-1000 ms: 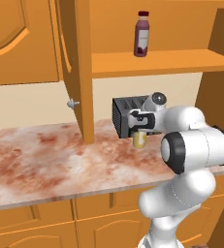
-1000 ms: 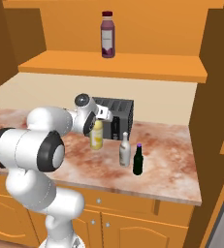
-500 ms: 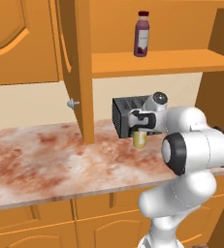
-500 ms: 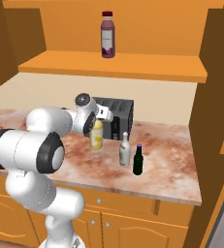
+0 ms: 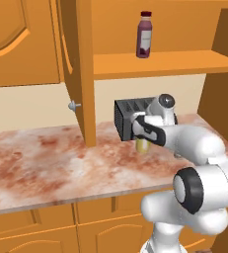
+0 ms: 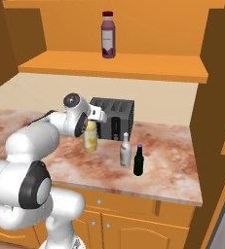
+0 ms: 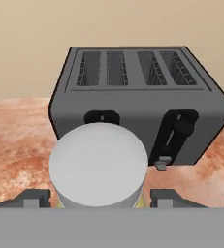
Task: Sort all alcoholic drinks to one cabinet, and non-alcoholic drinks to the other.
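The pale yellow bottle [image 5: 143,146] [image 6: 90,138] stands on the counter in front of the toaster. My gripper [image 5: 144,134] [image 6: 91,127] [image 7: 100,197] reaches down over it, and the fingers [image 7: 36,197] press against its sides, shut on it. In the hand view its white cap [image 7: 99,164] sits between the two tips. The purple-maroon bottle [image 5: 145,35] [image 6: 108,35] stands upright on the cabinet shelf [image 5: 160,62] [image 6: 119,65]. To the right on the counter, the clear glass bottle [image 6: 125,151] and the dark bottle with a purple cap [image 6: 139,160] stand side by side.
A dark four-slot toaster [image 5: 128,116] [image 6: 115,115] [image 7: 137,106] stands right behind the yellow bottle. An open cabinet door [image 5: 78,69] hangs to the left of the shelf, its edge above the marbled counter [image 5: 46,158]. A wooden side wall [image 6: 216,97] bounds the counter's right end.
The fingers have drawn in onto the yellow bottle's sides. The arm has moved, and the other bottles have stayed in place.
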